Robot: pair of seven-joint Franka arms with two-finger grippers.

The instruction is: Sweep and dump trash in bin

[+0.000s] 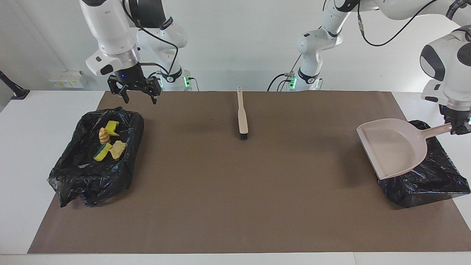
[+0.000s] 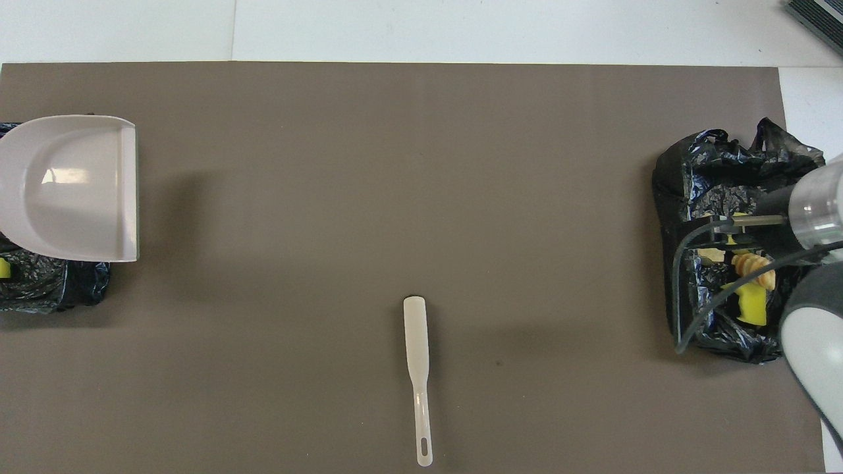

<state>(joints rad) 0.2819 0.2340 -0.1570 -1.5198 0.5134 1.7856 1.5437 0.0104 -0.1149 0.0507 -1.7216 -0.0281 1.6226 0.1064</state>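
Note:
Several pieces of trash (image 1: 109, 141), yellow sponges and tan rolls, lie in the black-lined bin (image 1: 92, 176) at the right arm's end of the table, also showing as trash (image 2: 752, 276) in that bin (image 2: 678, 197). My right gripper (image 1: 139, 95) hangs open and empty in the air over that bin. My left gripper (image 1: 457, 128) is shut on the handle of the beige dustpan (image 1: 395, 149), held about level over the other bin (image 1: 434, 180). The pan (image 2: 69, 187) looks empty and hides most of that bin's contents; a yellow bit (image 2: 3, 268) peeks out.
The beige brush (image 1: 242, 117) lies flat on the brown mat (image 1: 235, 191) midway between the arms, its bristles pointing away from the robots and its handle (image 2: 423, 421) toward them. White tabletop borders the mat on all sides but the robots' side.

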